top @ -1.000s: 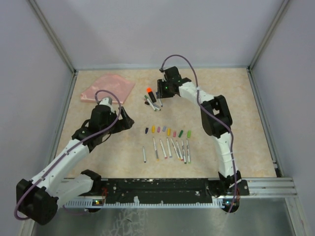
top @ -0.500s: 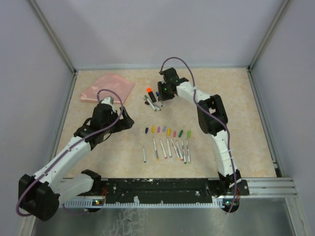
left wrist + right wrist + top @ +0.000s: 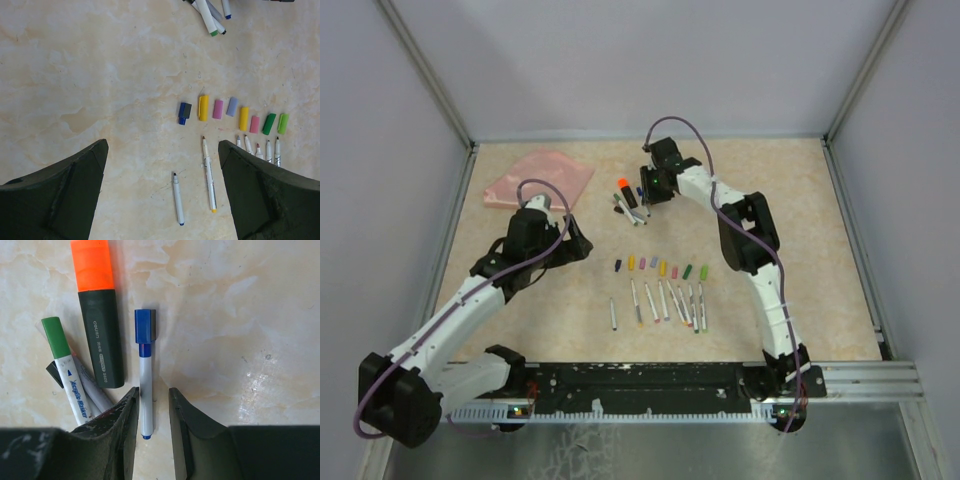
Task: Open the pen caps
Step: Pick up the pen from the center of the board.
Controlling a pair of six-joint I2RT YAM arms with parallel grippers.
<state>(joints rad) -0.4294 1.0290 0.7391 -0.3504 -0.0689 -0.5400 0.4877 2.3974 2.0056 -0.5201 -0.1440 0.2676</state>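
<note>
The right claw (image 3: 153, 392), narrow, straddles the pen (image 3: 145, 385) below its blue cap (image 3: 145, 326), not clamping it; left claw (image 3: 162, 145) hangs wide over the counter (image 3: 75, 75).

You get bright, even overhead light and soft short shadows; the glossy beige marbled desk (image 3: 260, 390) glints faintly.
</note>
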